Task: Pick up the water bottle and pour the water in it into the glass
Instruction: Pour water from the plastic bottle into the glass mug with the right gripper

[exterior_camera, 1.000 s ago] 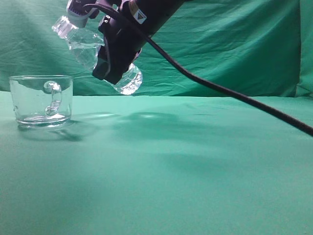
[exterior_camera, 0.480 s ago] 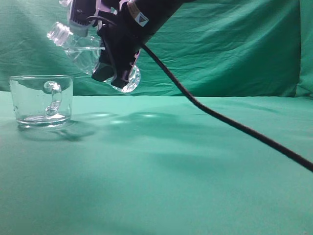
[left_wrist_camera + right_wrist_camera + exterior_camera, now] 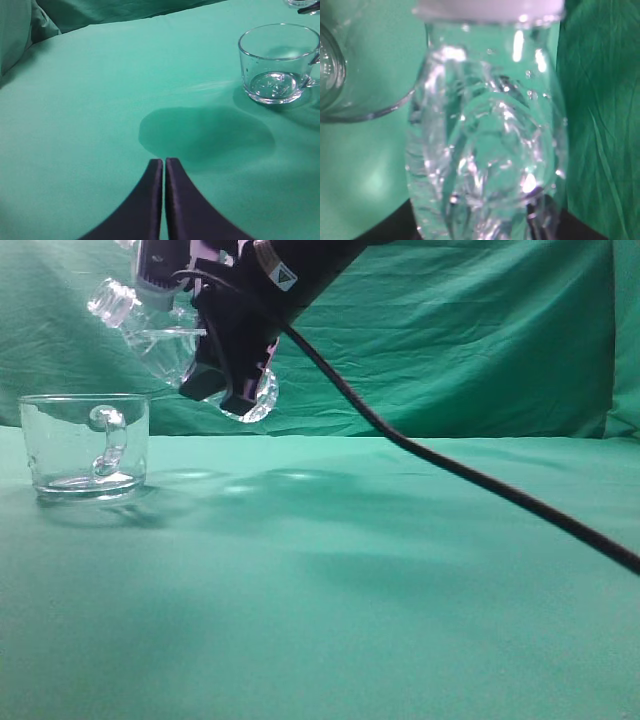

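My right gripper (image 3: 225, 345) is shut on the clear water bottle (image 3: 150, 335) and holds it in the air, tilted with its capless neck pointing up and left, above and just right of the glass (image 3: 85, 445). The bottle (image 3: 485, 145) fills the right wrist view, with the glass rim (image 3: 350, 115) at its left. Clear water sits in the bottle's lower part. The glass mug (image 3: 277, 62) stands upright on the green cloth, handle towards the camera in the exterior view. My left gripper (image 3: 164, 161) is shut and empty, high over the cloth, well short of the glass.
A green cloth (image 3: 400, 590) covers the table and a green curtain (image 3: 480, 330) hangs behind. A black cable (image 3: 470, 480) runs from my right arm down to the right edge of the exterior view.
My right gripper has carried the bottle slightly to the left, closer over the glass, and tipped its neck further over. The glass and the left gripper have not moved.
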Controlling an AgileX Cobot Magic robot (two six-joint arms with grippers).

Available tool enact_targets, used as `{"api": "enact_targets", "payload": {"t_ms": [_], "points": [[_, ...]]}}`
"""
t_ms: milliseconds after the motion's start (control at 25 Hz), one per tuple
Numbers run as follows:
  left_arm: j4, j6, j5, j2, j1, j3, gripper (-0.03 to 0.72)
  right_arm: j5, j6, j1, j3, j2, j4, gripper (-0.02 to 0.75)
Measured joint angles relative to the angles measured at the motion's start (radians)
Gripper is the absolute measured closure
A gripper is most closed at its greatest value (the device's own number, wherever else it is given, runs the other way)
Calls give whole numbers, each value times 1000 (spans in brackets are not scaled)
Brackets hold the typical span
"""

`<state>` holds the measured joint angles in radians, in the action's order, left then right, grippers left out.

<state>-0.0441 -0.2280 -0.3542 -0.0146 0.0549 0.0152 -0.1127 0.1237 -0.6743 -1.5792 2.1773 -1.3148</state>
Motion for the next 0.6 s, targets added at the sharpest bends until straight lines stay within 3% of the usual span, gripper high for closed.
{"api": "enact_targets", "payload": {"t_ms": [240,600], "points": [[0,0,0,0,0,0,688,-1,-7,0,-35,27,-18,447],[0,0,0,0,0,0,688,-9,-10,0,-47,36,-165,447]]}}
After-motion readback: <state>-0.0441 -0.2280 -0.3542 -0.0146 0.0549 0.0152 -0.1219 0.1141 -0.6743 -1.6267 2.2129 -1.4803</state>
